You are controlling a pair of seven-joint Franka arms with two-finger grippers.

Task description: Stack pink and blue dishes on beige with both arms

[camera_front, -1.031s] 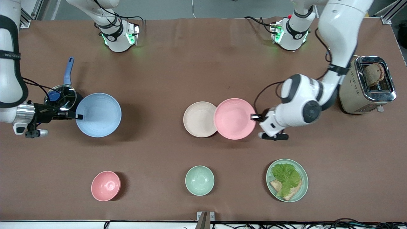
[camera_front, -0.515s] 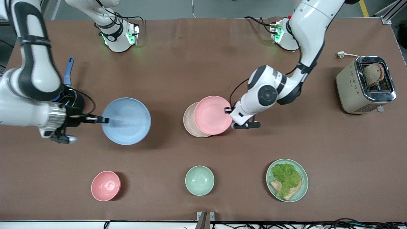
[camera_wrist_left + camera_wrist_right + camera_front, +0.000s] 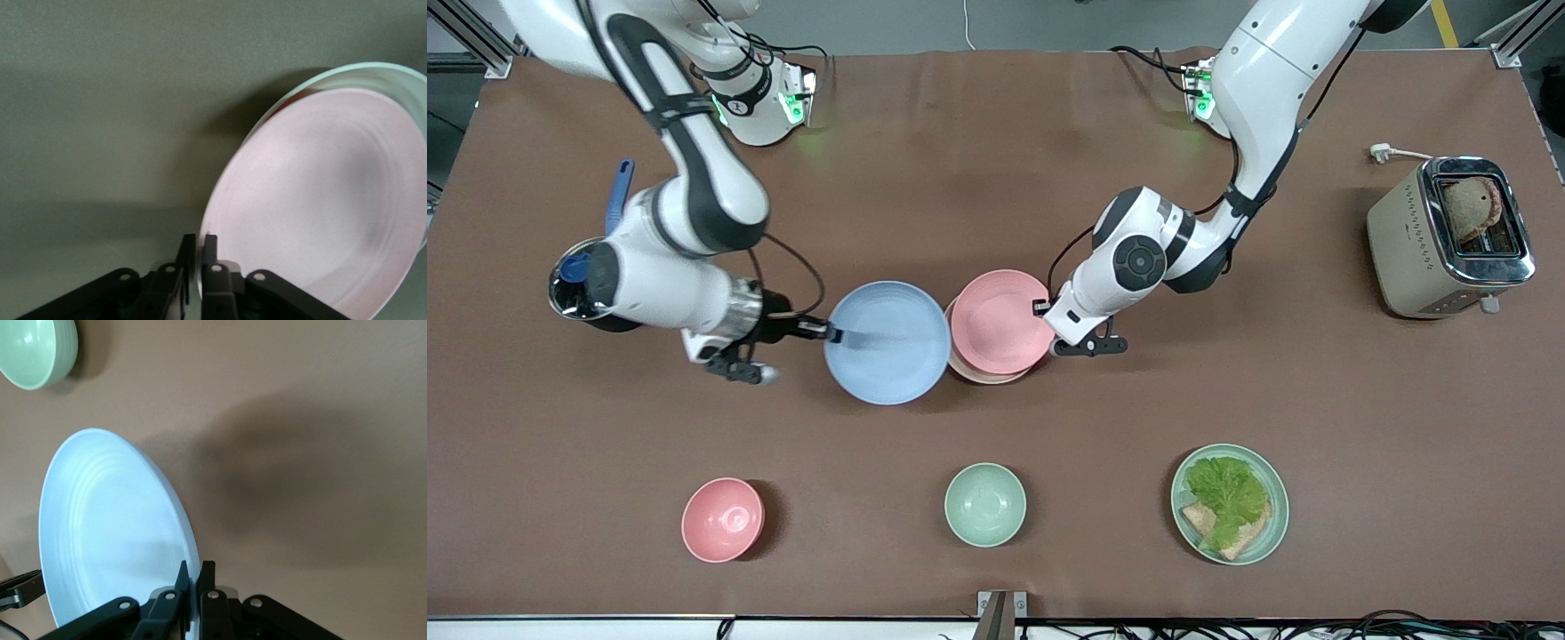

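The left hand (image 3: 1042, 310) pinches the pink plate's (image 3: 1000, 322) rim, holding it right over the beige plate (image 3: 971, 374). The right hand (image 3: 831, 333) pinches the blue plate (image 3: 887, 342) just beside them. The blue rim could knock the pink plate askew.

The pink plate (image 3: 998, 321) was held over the beige plate (image 3: 971, 374), with the blue plate (image 3: 887, 342) beside them toward the right arm's end.

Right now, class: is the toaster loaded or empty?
Loaded. A browned slice of bread stands in the slot of the toaster. Whether it is switched on cannot be told.
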